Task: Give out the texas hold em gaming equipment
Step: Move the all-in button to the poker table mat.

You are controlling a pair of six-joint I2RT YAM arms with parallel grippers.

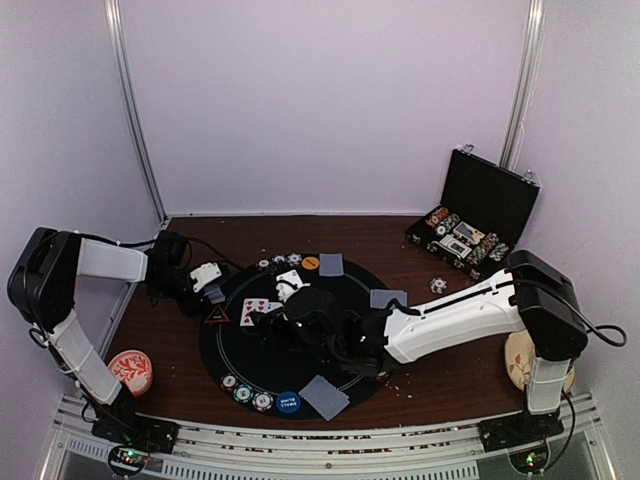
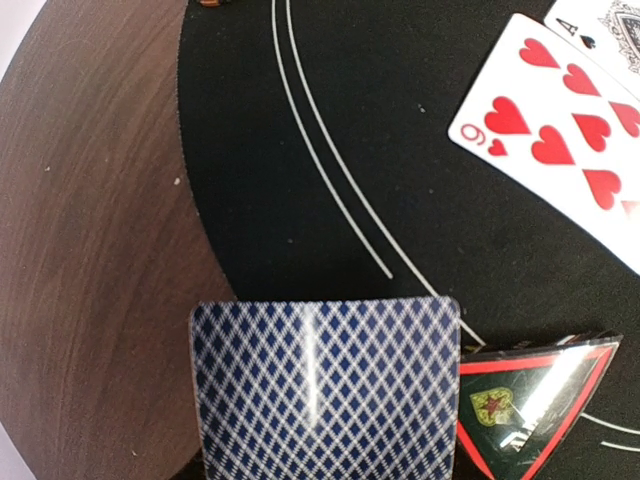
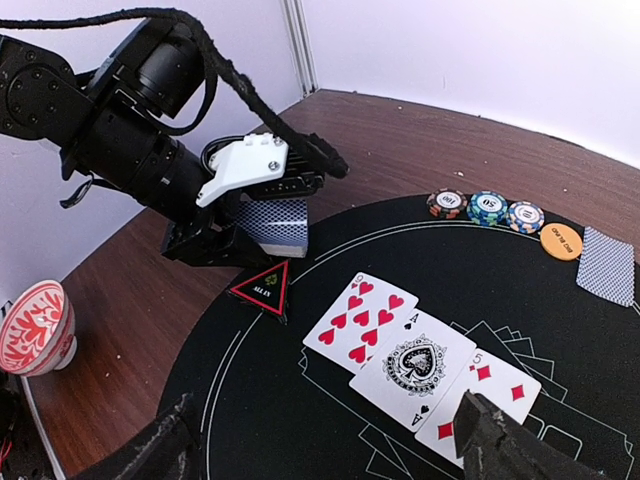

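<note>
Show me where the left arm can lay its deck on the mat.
Bare mat for the held deck runs from the red triangle to the far chips, left of the nine of hearts. Centre is crowded: face-up cards, right gripper close by.

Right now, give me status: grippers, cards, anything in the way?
Left gripper shut on face-down deck at edge of mat. Right gripper open by three face-up cards. Red triangle beside held deck.

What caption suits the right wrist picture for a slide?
Left gripper holds a blue-backed deck near the red triangle marker; three face-up cards lie on the black mat.
</note>
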